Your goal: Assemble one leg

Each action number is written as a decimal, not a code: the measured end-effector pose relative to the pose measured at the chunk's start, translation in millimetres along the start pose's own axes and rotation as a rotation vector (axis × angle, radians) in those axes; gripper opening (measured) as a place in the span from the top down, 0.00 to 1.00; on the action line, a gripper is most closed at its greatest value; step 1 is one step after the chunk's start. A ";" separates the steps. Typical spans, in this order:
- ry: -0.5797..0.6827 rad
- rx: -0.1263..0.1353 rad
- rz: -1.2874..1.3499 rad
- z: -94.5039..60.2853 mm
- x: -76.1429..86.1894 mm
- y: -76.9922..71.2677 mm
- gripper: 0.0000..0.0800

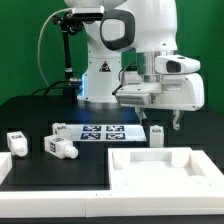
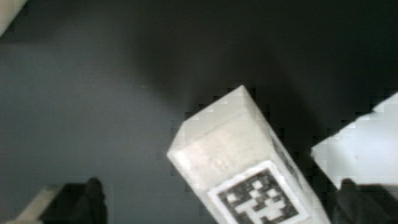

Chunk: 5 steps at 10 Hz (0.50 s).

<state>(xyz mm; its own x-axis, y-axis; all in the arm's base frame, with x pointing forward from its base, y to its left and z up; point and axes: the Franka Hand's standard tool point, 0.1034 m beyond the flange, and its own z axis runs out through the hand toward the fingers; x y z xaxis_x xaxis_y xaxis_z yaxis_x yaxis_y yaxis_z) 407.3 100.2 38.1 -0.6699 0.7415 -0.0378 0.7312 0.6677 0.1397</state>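
Note:
A leg [image 1: 156, 134], a small white block with a black-and-white tag, stands on the black table just behind the large white tray-like piece [image 1: 160, 168]. My gripper [image 1: 163, 123] hangs right above it, jaws open and empty. In the wrist view the leg [image 2: 235, 150] lies between my dark fingertips [image 2: 79, 203], with its tag facing the camera. The gripper [image 2: 217, 206] does not touch it. Three more legs [image 1: 16, 141] [image 1: 61, 148] are at the exterior view's left.
The marker board [image 1: 100, 132] lies mid-table in front of the robot base. A corner of the marker board [image 2: 365, 140] shows close beside the leg in the wrist view. Another white part [image 1: 5, 166] sits at the exterior view's lower left edge.

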 end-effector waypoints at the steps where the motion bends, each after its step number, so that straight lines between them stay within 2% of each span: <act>1: 0.001 -0.059 0.137 -9.8 -0.9 2.9 0.19; 3: -0.008 -0.102 0.427 -32.0 -3.7 -6.9 0.19; 4: -0.017 -0.112 0.634 -40.8 -9.7 -4.5 0.19; 5: -0.028 -0.103 0.781 -47.5 -13.2 2.0 0.19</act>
<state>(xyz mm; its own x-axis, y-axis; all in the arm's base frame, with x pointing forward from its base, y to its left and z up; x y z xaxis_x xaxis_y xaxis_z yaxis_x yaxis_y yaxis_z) 411.5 88.6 85.8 0.0372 0.9958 0.0838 0.9723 -0.0555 0.2270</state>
